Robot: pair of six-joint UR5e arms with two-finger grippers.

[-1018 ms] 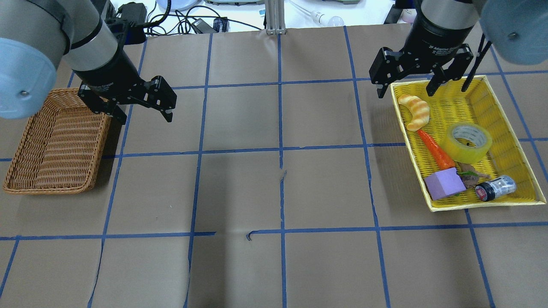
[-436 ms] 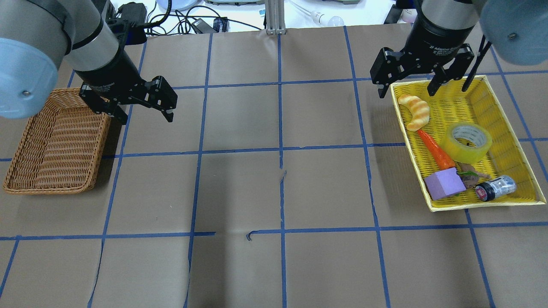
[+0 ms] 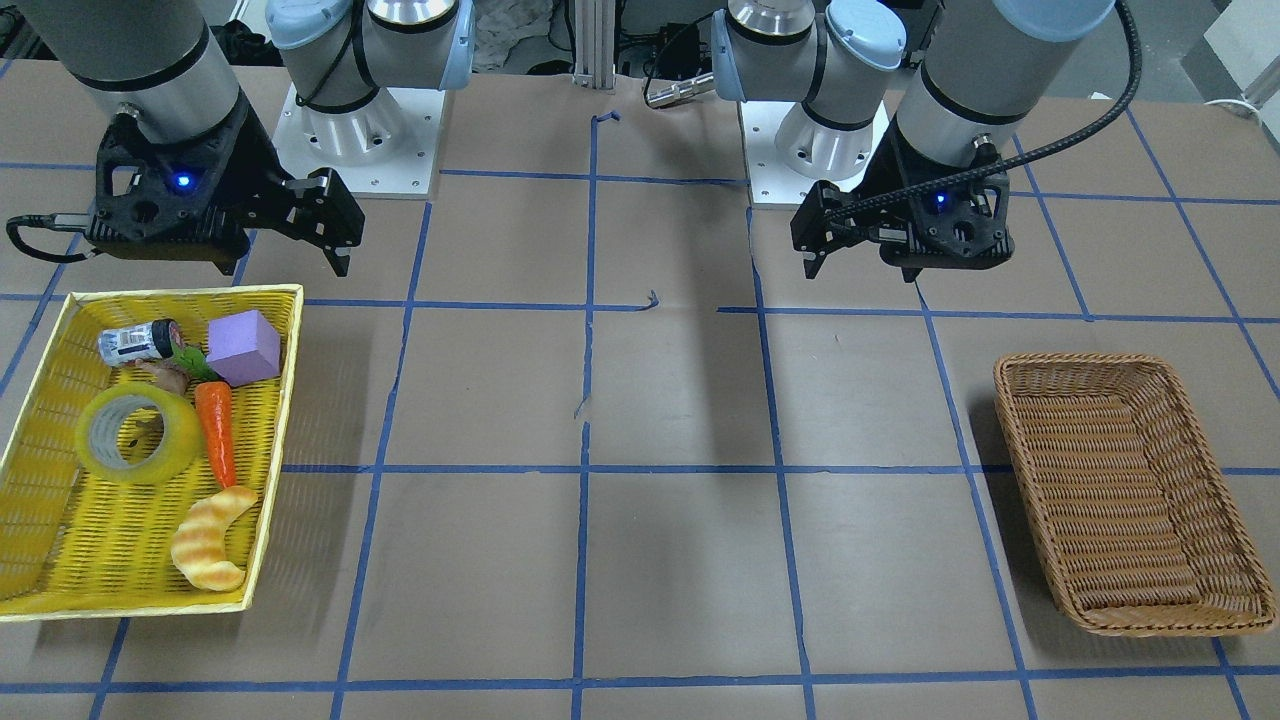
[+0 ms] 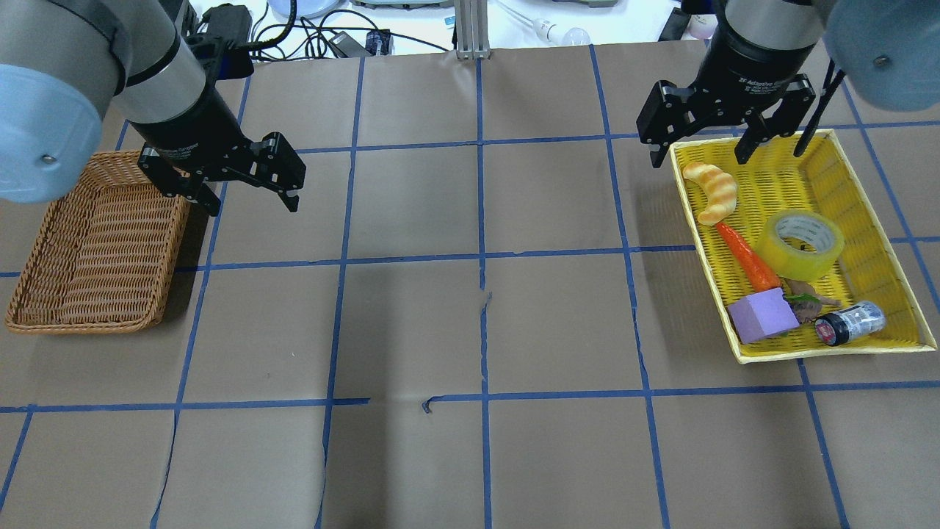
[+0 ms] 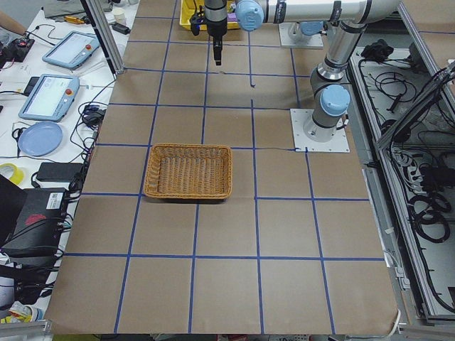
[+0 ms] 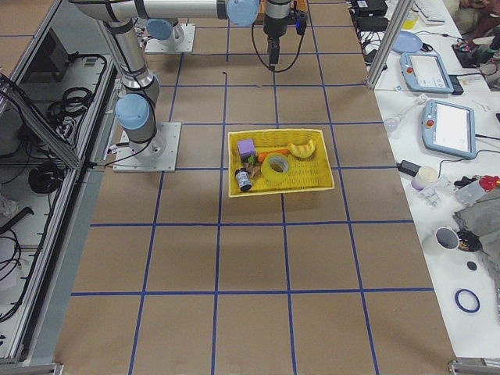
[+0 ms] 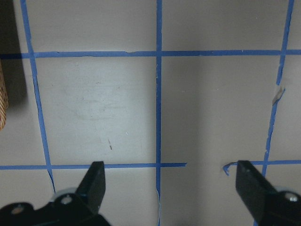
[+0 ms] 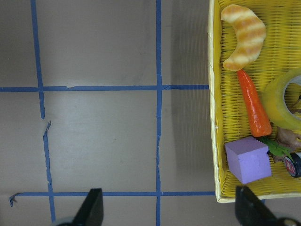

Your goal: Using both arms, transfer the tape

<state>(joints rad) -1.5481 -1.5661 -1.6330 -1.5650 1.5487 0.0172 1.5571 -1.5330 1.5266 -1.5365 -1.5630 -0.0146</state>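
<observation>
Checking the worktop [image 4: 477,330] first, found the tape [image 4: 800,245] lying flat, core hole up, about mid-way along the yellow tray [image 4: 870,213] at the right arm's end. Placed it just beside the toy carrot [image 4: 749,257] and near the croissant [image 4: 711,192], purple block [image 4: 762,316] and small jar [image 4: 852,322]. Noted the right gripper [image 4: 696,158] held high by the tray's inner long edge, jaws spread wide, holding nothing, not over the tape. Judged this a staging pose: wide enough to straddle the roll's wall, not yet lined up above it. Noted the left gripper [image 4: 252,206] likewise wide and empty, hanging over bare worktop just beside the wicker basket [image 4: 95,250]. Read the basket, with nothing in it at the opposite end, as the likely destination, and the left gripper's spot between basket and middle as readiness to receive a hand-over; a guess from layout and task wording only. Logged the tape as a wide roll of translucent yellow film on a grey-white core, smooth and glossy, probably slippery on the outer face. Judged a pinch across one wall, one jaw inside the core, the safer hold. Flagged the carrot crowding one side as a possible snag.
</observation>
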